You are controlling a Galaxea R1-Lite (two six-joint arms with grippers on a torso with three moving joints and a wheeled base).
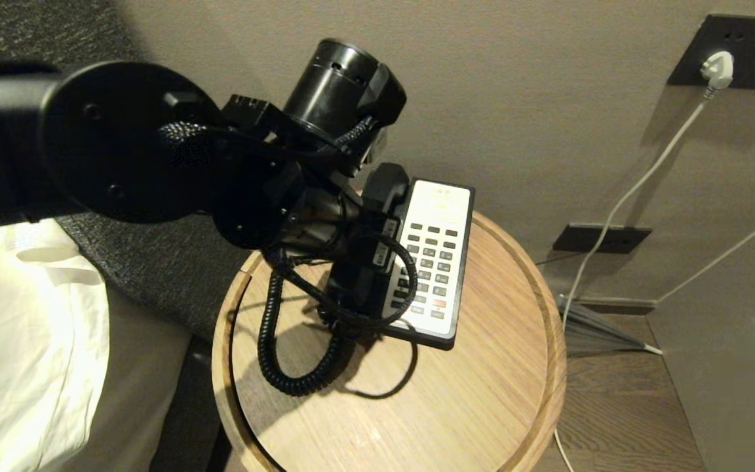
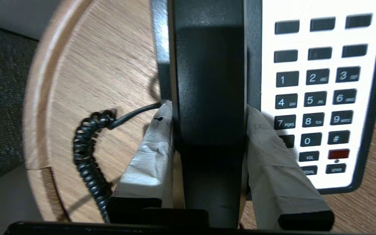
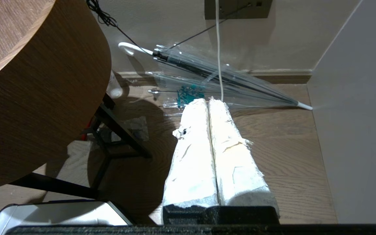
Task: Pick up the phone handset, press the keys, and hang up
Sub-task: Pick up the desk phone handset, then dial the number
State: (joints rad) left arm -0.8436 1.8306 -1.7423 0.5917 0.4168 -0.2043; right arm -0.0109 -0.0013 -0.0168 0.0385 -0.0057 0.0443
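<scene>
Left gripper [image 2: 209, 130] has its taped fingers [image 2: 148, 156] clamped on either flank of the phone handset [image 2: 209, 81], mid-length. Handset sits in the cradle of the phone base [image 1: 433, 255], toward the back edge of the round table [image 1: 482, 406].

Step in hand: lift. Judgement: raise straight up, level, slowly, so the coiled cord [image 1: 286, 354] pays out without dragging the base.

Right gripper [image 3: 209, 143] hangs low beside the table, fingers pressed together, empty.
</scene>
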